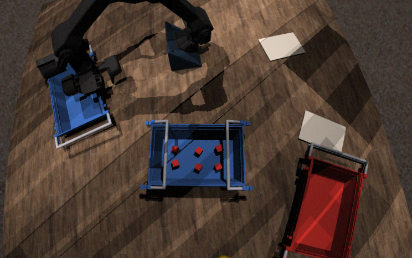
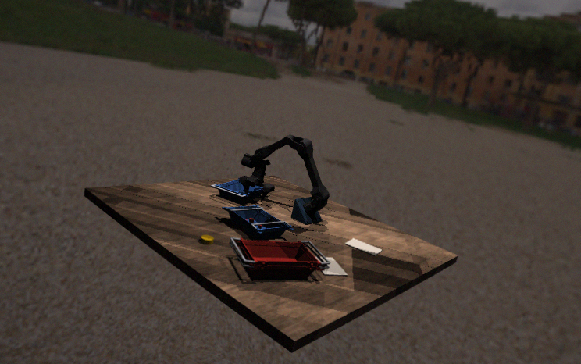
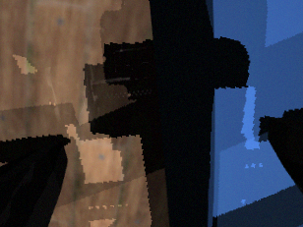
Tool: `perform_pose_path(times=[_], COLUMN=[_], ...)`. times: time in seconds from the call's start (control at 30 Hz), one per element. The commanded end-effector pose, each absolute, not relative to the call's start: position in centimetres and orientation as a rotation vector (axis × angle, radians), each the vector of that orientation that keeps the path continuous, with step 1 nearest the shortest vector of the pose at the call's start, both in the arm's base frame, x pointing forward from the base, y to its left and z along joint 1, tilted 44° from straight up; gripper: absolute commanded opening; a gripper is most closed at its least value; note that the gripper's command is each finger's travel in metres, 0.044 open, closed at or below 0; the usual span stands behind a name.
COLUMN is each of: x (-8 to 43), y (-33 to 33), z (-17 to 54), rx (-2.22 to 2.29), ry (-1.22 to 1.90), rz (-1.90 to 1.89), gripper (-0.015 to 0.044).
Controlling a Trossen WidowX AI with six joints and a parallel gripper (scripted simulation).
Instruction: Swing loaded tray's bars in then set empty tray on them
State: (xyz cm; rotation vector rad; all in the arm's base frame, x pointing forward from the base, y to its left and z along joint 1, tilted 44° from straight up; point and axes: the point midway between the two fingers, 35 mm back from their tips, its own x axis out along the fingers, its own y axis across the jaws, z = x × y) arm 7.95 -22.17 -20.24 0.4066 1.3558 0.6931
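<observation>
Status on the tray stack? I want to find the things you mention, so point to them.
Jaws open, nothing held, straddling a side wall of the empty blue tray (image 1: 82, 118) (image 2: 234, 188) (image 3: 256, 196). Loaded tray (image 1: 194, 184) (image 2: 261, 233): both bars (image 1: 165, 154) (image 1: 227, 154) in across top. Red tray (image 1: 322, 209) (image 2: 280, 259) off to one side.

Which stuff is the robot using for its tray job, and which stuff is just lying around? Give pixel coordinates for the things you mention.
For the job:
- blue tray with red blocks (image 1: 197, 150) (image 2: 251, 220)
- its two bars (image 1: 165, 151) (image 1: 227, 154)
- empty blue tray (image 1: 83, 111) (image 2: 231, 187)
- gripper (image 1: 96, 91) (image 2: 258, 190)

Just lying about:
- red tray (image 1: 322, 206) (image 2: 278, 251)
- two white cards (image 1: 281, 45) (image 1: 322, 129) (image 2: 363, 246) (image 2: 335, 268)
- yellow disc (image 1: 223, 256) (image 2: 207, 239)
</observation>
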Motion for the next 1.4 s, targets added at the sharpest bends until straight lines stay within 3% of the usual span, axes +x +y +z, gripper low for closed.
perform_pose_path(times=[0.0,0.5,1.37], x=[7.98,7.98,7.98], y=[-21.88,-21.88,-21.88], z=[-20.25,-20.25,-20.25], rx=[0.418,0.418,0.418], ry=[1.353,1.353,1.353], rz=[0.692,0.692,0.692], gripper=[0.044,0.022,0.0047])
